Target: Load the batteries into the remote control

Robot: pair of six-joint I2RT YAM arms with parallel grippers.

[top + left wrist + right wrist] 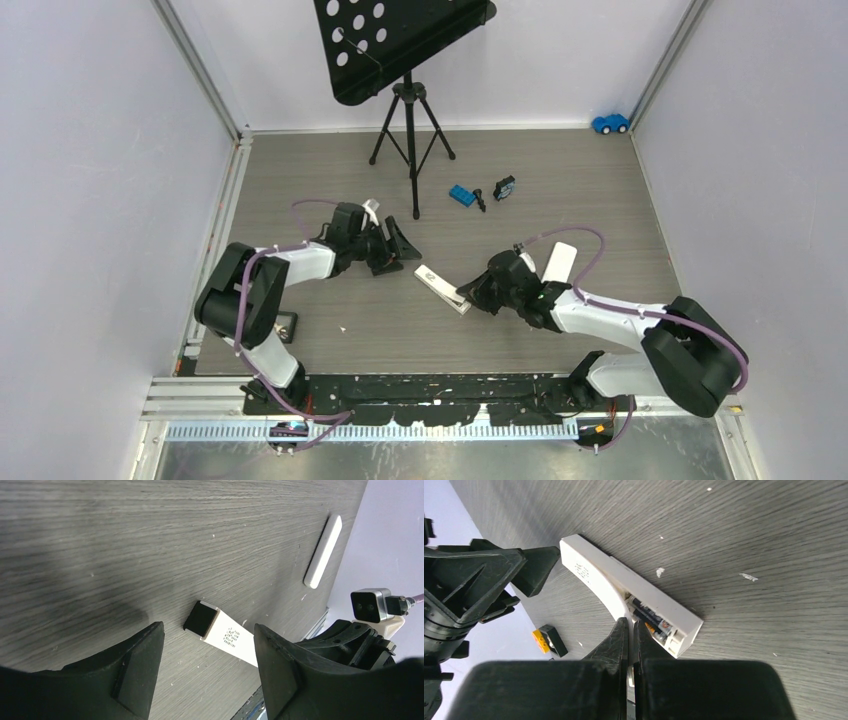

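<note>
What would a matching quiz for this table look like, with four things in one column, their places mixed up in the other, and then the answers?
Things:
1. remote
2. toy car
3. blue brick
4. white piece

Places:
A. in the far right corner
B. just beyond the right arm
C. between the left gripper and the right gripper
D. to the right of the music stand legs

Pairs: 1-C, 2-A, 3-D, 4-B
</note>
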